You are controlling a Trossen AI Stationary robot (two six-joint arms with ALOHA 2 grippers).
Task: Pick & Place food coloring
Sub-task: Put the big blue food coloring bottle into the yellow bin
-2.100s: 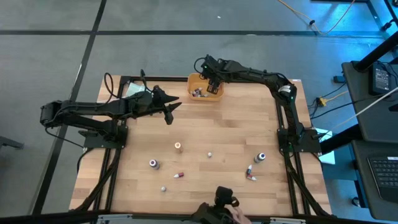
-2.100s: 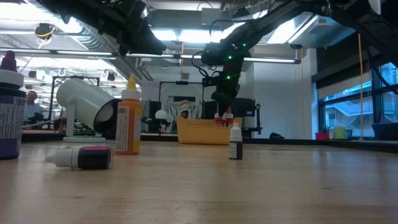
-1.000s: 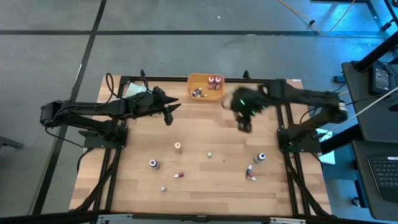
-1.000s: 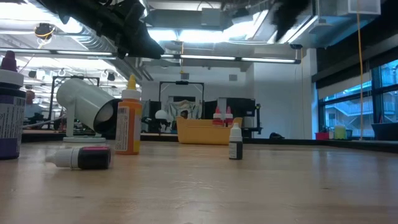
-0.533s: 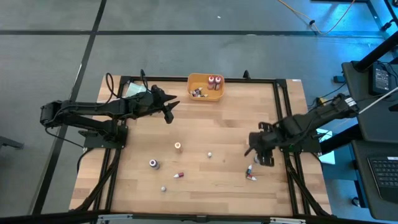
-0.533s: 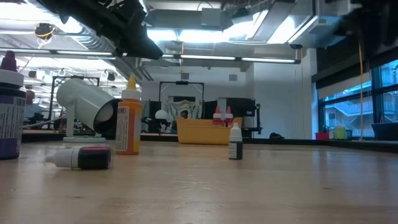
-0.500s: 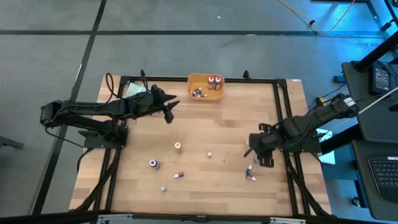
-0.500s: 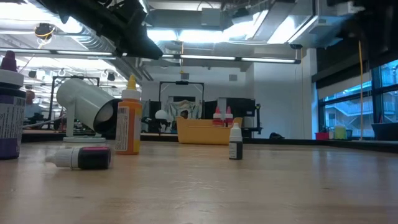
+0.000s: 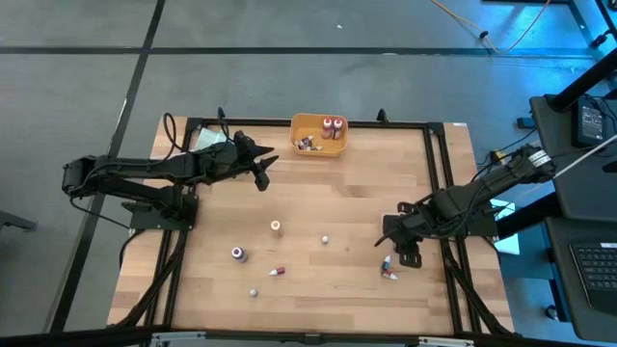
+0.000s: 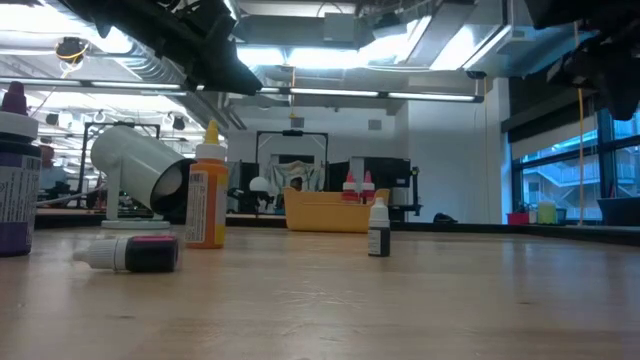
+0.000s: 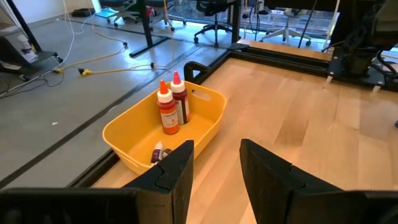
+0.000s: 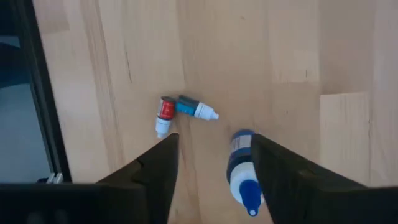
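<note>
Low in the right half of the high view, the right gripper (image 9: 397, 241) hangs with fingers apart and empty above an upright blue-capped white dropper bottle (image 12: 241, 172). Just beside it lie a red-labelled vial (image 12: 163, 115) and a teal-banded vial (image 12: 194, 108), touching end to end. Further up at centre left, the left gripper (image 9: 262, 166), fingers parted and empty, faces the yellow plastic bin (image 11: 134, 138) holding two upright red bottles (image 11: 172, 109).

purple bottle (image 10: 14, 170) cut off at low view's edge, small vials in orange bin (image 9: 307, 145) perhaps indistinguishable
</note>
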